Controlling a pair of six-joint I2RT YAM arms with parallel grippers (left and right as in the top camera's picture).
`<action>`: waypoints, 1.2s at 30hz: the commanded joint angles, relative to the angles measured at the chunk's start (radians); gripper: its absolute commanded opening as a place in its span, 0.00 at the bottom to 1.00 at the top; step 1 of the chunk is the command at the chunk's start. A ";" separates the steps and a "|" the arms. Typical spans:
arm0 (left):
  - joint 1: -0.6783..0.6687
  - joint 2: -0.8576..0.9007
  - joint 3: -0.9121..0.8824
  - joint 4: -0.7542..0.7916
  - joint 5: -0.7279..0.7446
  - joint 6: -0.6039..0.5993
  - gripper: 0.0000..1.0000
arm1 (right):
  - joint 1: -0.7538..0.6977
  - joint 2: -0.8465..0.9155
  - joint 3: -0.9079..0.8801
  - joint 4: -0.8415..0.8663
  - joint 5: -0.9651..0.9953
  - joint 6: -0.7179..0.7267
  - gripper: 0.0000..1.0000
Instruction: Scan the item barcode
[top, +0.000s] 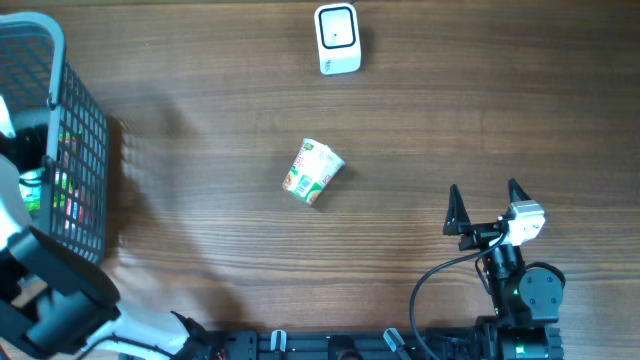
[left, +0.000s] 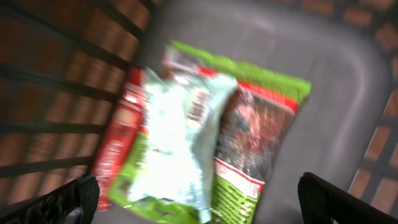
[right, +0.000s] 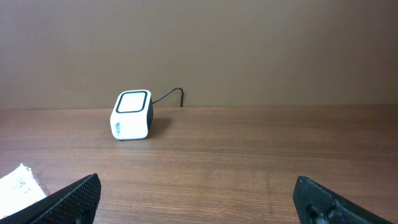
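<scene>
Packet (top: 313, 172) in white, green and orange lies on its side near the middle of the wooden bench (top: 200, 90), its long axis on a diagonal: in the overhead view one end points toward the robot and its left, the other away from the robot and to its right. The far end aims only loosely at the scanner (top: 337, 38), a small white box with a dark-rimmed window that stands well apart from the packet at the far side of the bench. The right arm (top: 520, 280) sits at the near right of the bench, its right jaws spread wide with nothing between them, and points across the bench. In the right wrist view the scanner (right: 132, 115) stands upright with a thin dark cable (right: 169, 94) curling behind it, and a white corner of the packet (right: 18, 183) shows at the lower left edge, beside the left of the two dark fingers (right: 71, 199). At the robot's left a grey wire basket (top: 85, 120) stands on the bench. The left arm (top: 50, 290) reaches into it. The blurred left wrist view shows the left jaws released and empty, their fingers (left: 74, 199) far apart above the basket floor (left: 329, 106). On that floor lie basket packets (left: 249, 143) in green and red, with a pale wrapper (left: 174, 143) on top of them.
</scene>
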 joint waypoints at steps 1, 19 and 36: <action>0.032 0.105 0.006 -0.018 0.105 0.074 1.00 | -0.001 -0.005 -0.001 0.005 -0.015 -0.010 1.00; 0.058 0.273 0.006 -0.037 0.325 0.076 0.97 | -0.001 -0.005 -0.001 0.005 -0.015 -0.010 0.99; 0.059 0.201 0.091 -0.018 0.238 0.074 1.00 | -0.001 -0.005 -0.001 0.005 -0.015 -0.010 1.00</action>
